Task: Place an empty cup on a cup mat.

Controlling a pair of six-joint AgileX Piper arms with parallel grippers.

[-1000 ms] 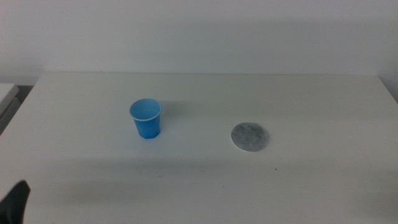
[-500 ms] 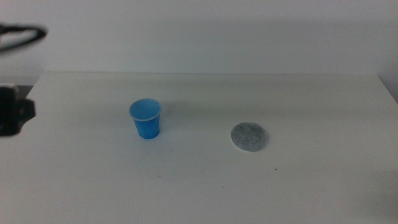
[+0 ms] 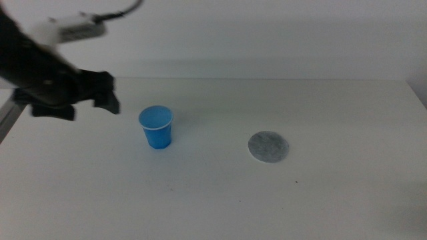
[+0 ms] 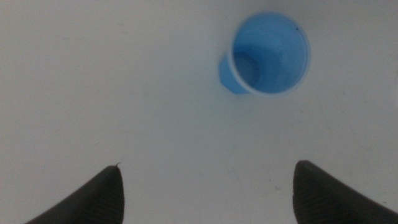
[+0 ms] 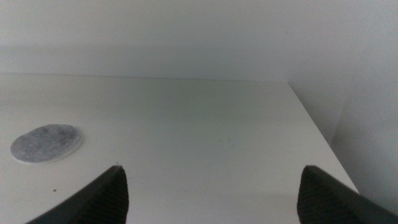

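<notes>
Nearest the camera, the white table [image 3: 213,200] lies bare in front of the two task objects. Farther back, the cup [image 3: 156,127] stands upright and empty left of centre, well apart from the cup mat [image 3: 269,147] to its right; neither has shifted over the last second. Behind and left of the cup, the left gripper [image 3: 90,100], at the frame's bottom-left corner a second ago and only at the frame's left edge half a second ago, now hangs above the table with jaws spread wide, the cup mouth [image 4: 269,55] ahead of them. The approach has evidently begun; no grasp exists. The right gripper [image 5: 211,193] waits, jaws apart, the mat off to its left.
</notes>
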